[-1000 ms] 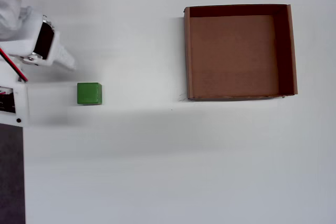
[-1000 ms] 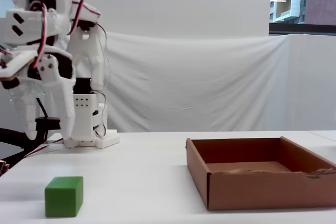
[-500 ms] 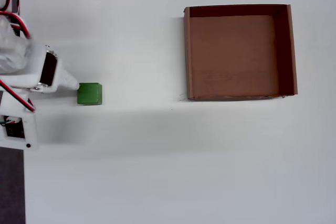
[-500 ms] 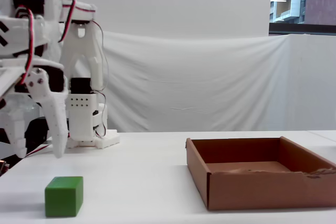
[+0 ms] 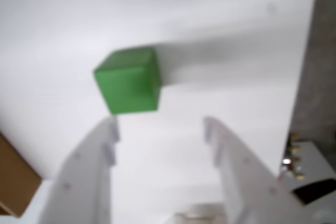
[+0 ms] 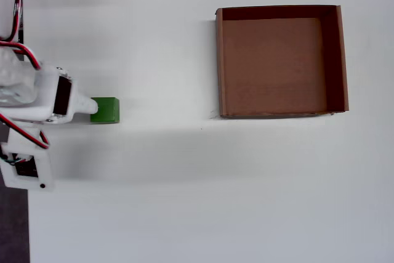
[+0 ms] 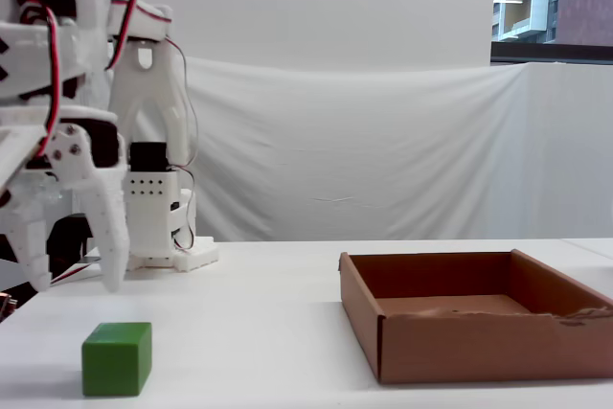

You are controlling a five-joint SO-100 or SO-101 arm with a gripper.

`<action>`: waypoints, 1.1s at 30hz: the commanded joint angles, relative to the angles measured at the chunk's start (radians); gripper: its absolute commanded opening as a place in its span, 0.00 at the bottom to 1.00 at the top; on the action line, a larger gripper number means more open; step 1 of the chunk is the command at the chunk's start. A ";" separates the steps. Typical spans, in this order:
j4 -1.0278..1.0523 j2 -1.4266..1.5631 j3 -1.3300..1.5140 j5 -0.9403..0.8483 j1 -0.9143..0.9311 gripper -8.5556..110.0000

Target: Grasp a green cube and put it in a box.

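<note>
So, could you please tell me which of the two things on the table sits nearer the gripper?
The green cube, right beside the open gripper in the overhead view; the cardboard box lies far off to the right.

The cube (image 5: 128,80) is a plain, even green on every face that shows, with no mark or pattern, while the box (image 6: 332,60) is brown cardboard, its inner walls darker in shadow than its floor. The arm (image 7: 67,83) and the gripper (image 5: 160,129) are white plastic with black motor blocks, and red and black wires (image 7: 120,16) loop along them. The table (image 6: 197,183) is plain white with soft grey shadows, the cloth (image 7: 383,150) behind it is white too, and a dark grey strip (image 6: 13,226) runs along the table's left edge in the overhead view.
</note>
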 commanded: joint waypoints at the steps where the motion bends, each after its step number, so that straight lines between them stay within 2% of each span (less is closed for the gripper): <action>1: 0.005 -0.009 -0.086 0.000 -0.012 0.26; 33: 0.041 -0.175 -0.187 0.021 -0.087 0.26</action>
